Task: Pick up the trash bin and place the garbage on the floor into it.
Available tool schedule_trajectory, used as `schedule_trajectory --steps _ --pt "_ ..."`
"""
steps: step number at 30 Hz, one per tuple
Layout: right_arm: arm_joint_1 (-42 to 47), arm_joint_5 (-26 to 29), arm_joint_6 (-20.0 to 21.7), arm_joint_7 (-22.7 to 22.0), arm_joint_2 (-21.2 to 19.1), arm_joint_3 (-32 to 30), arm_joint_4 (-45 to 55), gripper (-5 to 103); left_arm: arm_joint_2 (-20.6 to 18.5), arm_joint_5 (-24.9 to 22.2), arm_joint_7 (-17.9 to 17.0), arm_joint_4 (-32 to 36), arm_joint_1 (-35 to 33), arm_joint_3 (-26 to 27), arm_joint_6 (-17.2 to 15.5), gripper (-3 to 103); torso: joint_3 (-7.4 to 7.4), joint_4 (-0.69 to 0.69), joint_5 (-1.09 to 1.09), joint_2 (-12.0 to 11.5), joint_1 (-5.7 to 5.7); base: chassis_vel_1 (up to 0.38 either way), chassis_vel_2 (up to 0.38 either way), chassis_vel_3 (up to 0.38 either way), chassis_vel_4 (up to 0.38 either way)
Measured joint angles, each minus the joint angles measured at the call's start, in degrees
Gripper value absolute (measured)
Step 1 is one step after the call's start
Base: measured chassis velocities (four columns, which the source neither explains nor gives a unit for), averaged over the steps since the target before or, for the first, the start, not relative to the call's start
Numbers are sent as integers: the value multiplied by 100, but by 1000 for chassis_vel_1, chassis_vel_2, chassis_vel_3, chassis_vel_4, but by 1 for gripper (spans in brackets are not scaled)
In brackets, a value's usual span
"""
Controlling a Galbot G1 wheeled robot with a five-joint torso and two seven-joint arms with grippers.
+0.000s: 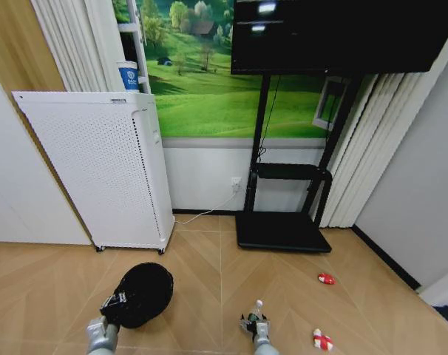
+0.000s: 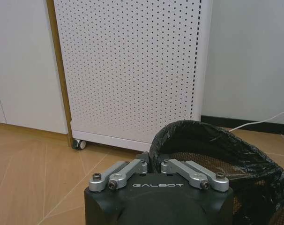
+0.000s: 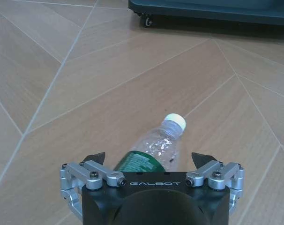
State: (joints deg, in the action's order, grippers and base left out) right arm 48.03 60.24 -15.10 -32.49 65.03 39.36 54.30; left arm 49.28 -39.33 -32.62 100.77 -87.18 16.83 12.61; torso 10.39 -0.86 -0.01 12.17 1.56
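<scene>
Left gripper (image 1: 114, 302) low on the left of the head view, fingers drawn together on the near rim of the trash bin (image 1: 144, 291) — black, lined with a dark bag, standing on the wooden floor (image 1: 209, 266) just in front of the white perforated appliance (image 1: 98, 170). From the left wrist view, same left gripper (image 2: 149, 161) with both linkages folded inward, pinching the bag-covered rim of the trash bin (image 2: 212, 150), mesh wall visible inside; appliance (image 2: 132, 70) on small castors close behind.

Toward the middle, right gripper (image 1: 252, 321) down near the floor, set over the clear bottle (image 1: 256, 309). From the right wrist view, right gripper (image 3: 151, 159) spread wide, dark fingertips (image 3: 96, 158) well apart on either side of the bottle (image 3: 156, 150) — green label nearest the palm, white cap pointing away, lying on its side on the boards. Contact between fingertips and bottle not evident; nothing clamped.

Behind, black television stand (image 1: 283, 229) on its flat base against the wall.

Further right, two red-and-white litter pieces on the floor: one (image 1: 327, 279) near the stand's base corner, another (image 1: 322, 340) closer to the robot, both apart from the bottle and from the bin.
</scene>
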Motion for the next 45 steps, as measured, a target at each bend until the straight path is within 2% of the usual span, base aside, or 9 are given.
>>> schedule_trajectory --steps 5,8,14,17,24,27,31,36,45 --pt "78 -38 -102 169 88 -18 -232 103 -5 -3 3 -21 38 -32 9 8 0 -2 0 0 0 0 0 0 0" --pt "118 -58 -157 259 204 -67 -409 98 -5 -2 10 -18 51 -41 28 8 0 -1 2 0 0 0 0 0 0" --pt "78 -32 -260 402 303 -134 -614 78 -71 -17 33 -13 71 -65 36 8 0 0 1 0 0 0 0 0 0" --pt "62 -21 -274 396 182 -150 -473 62 -117 -45 34 -77 157 -150 35 8 0 -1 2 0 0 0 0 0 0" --pt "87 -28 -326 300 -48 -228 -157 36 -154 -170 -34 -188 440 -429 13 8 1 -1 0 0 0 0 0 0 0" --pt "100 -63 -354 276 -90 -251 -93 34 -181 -218 -64 -198 515 -506 -12 8 0 -1 1 0 0 0 0 0 0" --pt "119 -335 -477 159 -469 -374 418 25 -371 -415 -155 -297 893 -756 -83 8 1 -2 1 0 0 0 0 0 0" --pt "3 -933 -598 17 -1118 -501 1911 25 -510 -724 -277 -583 1626 -1128 -170 8 1 -1 1 0 0 0 0 0 0" --pt "-175 -1523 -644 -171 -1685 -447 3738 25 -472 -963 -458 -873 2534 -1812 -278 8 1 -3 2 0 0 0 0 0 0"
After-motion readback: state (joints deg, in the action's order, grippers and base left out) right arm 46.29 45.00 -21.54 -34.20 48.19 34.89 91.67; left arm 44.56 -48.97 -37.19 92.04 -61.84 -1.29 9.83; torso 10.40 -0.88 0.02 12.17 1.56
